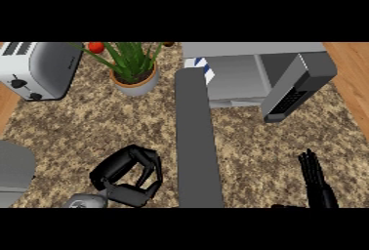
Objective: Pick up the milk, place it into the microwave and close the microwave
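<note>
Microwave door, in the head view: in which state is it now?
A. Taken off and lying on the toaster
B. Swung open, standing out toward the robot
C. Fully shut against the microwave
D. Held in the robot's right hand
B: the microwave door shows as a long grey slab that runs from the microwave toward the view's lower edge, so the front is uncovered.

milk carton (204,65) partly hidden behind microwave door (198,146), toaster (47,68) cut by left edge
</note>
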`<state>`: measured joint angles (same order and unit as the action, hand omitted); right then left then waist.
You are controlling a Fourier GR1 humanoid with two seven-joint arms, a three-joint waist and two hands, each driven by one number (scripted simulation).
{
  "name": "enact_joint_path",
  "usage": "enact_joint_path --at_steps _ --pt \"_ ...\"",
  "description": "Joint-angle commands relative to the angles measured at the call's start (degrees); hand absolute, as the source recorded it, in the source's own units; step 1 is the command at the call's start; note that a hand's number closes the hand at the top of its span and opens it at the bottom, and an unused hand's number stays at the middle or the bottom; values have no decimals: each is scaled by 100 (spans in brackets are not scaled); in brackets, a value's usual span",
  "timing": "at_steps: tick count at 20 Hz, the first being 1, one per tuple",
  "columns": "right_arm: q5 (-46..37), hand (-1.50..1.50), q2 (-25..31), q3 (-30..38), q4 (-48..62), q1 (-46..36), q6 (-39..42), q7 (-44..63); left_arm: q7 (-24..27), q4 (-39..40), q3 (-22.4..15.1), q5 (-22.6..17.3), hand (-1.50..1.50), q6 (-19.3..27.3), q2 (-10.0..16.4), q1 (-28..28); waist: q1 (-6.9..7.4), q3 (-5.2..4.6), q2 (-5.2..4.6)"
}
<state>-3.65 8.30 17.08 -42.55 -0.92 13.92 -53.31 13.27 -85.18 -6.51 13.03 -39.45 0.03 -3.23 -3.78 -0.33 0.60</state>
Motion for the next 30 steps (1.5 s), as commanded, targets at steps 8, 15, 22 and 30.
enact_joint_path --at_steps 8,15,22,30 --pt "840 -150 255 -450 -2957 2189 1351 148 888 1463 -1907 134 150 1856 -3 -696 13 6 -52" --pt "1749 -150 660 -686 -4416 2692 2001 1016 372 1814 -3514 -670 150 3030 -2 -917 -60 7 -70" --pt "2223 -150 682 -1098 -5794 2766 1758 1925 -48 1850 -4704 -1637 150 4438 1 -1729 -203 -1 -106" --pt "2523 -150 874 -1412 -6599 2873 1826 2468 -149 2008 -5166 -2257 150 5866 7 -2535 -512 -10 -154"
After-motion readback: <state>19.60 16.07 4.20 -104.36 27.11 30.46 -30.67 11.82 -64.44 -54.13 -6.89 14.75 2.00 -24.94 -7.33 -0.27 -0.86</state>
